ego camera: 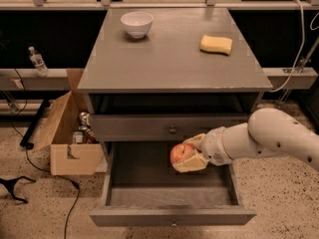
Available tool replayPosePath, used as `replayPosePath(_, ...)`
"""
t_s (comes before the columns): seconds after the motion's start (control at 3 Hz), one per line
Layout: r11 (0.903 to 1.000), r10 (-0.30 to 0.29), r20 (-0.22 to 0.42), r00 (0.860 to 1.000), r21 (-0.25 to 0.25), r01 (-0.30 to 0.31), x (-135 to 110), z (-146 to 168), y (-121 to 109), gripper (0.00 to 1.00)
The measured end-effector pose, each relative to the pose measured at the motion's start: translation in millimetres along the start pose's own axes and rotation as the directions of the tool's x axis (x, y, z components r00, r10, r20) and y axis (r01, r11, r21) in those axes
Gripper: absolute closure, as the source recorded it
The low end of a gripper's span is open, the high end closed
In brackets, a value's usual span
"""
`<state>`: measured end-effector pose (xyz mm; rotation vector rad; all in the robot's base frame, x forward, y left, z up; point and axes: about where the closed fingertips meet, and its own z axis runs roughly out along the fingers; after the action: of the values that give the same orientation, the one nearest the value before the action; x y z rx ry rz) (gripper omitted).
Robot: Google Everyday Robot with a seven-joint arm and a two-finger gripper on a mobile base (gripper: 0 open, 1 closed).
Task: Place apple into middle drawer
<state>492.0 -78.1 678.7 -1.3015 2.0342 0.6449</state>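
Middle drawer (169, 215) pulled open, its front panel nearest the camera. The gripper (188, 154) reaches in from the right over the drawer's rear half, fingers (192, 164) clamped above and below the apple (178, 153), which hangs over the drawer floor just below the closed upper drawer (144, 127); contact with the floor cannot be told. Farther back on the cabinet top (169, 63), a yellow sponge (216, 44) lies at right and a white bowl (136, 24) at far left, well apart; a cardboard box (62, 138) sits on the ground left of the cabinet

Your cabinet top (169, 59) carries a white bowl (136, 24) at eleven o'clock, a yellow sponge (216, 44) at two; the gripper (189, 153), below at six, holds the apple (179, 153).
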Motion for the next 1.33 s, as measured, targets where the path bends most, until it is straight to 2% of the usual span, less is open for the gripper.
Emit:
replayPosePath(0.33, 1.0, 0.0, 0.0, 1.0, 0.0, 0.0, 0.0, 0.0, 0.0, 1.0)
replayPosePath(0.67, 0.9999, 0.01, 0.002, 1.0, 0.011, -0.01, 16.4, 22.3, -3.9, 1.0)
replayPosePath(1.0, 0.9989, 0.032, 0.036, 0.999, 0.034, -0.033, 55.4, 83.4, -19.2, 1.0)
replayPosePath(1.33, 0.9976, 0.033, 0.05, 0.998, 0.059, -0.036, 70.6, 127.1, -32.2, 1.0)
